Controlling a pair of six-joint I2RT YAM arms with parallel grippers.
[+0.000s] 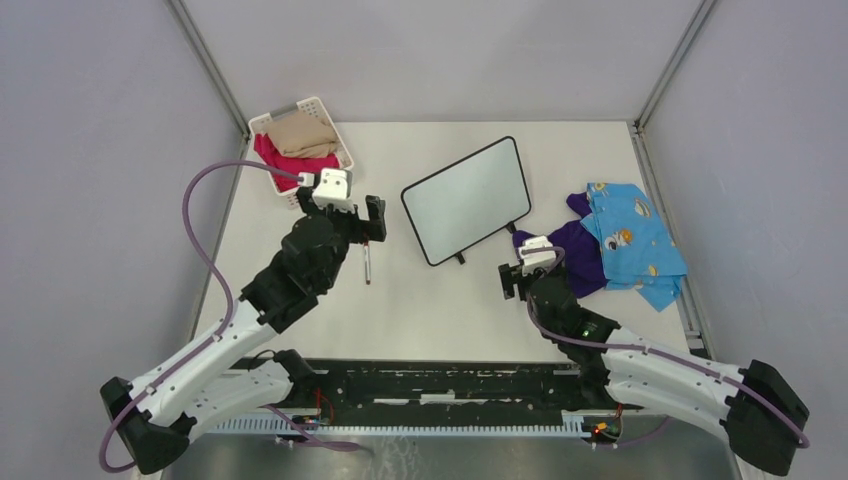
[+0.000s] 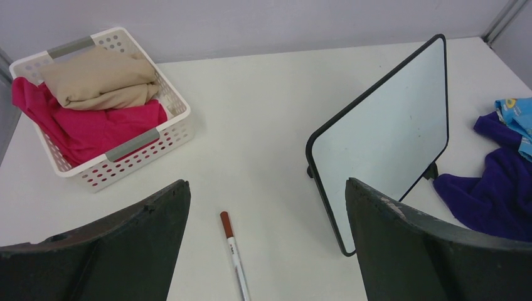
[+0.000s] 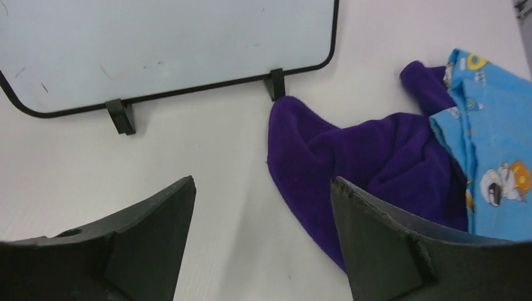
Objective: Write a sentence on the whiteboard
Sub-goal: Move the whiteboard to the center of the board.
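Our left gripper (image 2: 266, 185) is released, its two fingers spread wide with nothing held between them. Our right gripper (image 3: 262, 182) is just as open and just as empty.

The move ahead turns, we judge, on the marker (image 2: 233, 251). In the left wrist view it lies at lower centre, in the gap between the fingers but on the bench, touching neither. Its long axis runs nearly up and down that frame, with the reddish-brown end toward the top. In the top view it sits just below the left gripper, well to the left of the right one, so the left arm is plainly the nearer.

The whiteboard (image 1: 468, 198) sits at the centre of the top view, to the right of the left gripper and above-left of the right one. Its long axis climbs from lower left to upper right. Its two feet point toward the right gripper, and it seems propped on them, not flat, though we cannot be sure. We see no writing, only faint smudges.

We count one marker, one whiteboard and one basket (image 2: 144, 160) at upper left holding two cloths, tan (image 2: 100, 78) and pink (image 2: 94, 128). At right lie two more: a purple cloth (image 3: 376, 169), which reaches the board's right foot, and a blue shirt (image 3: 489, 138).
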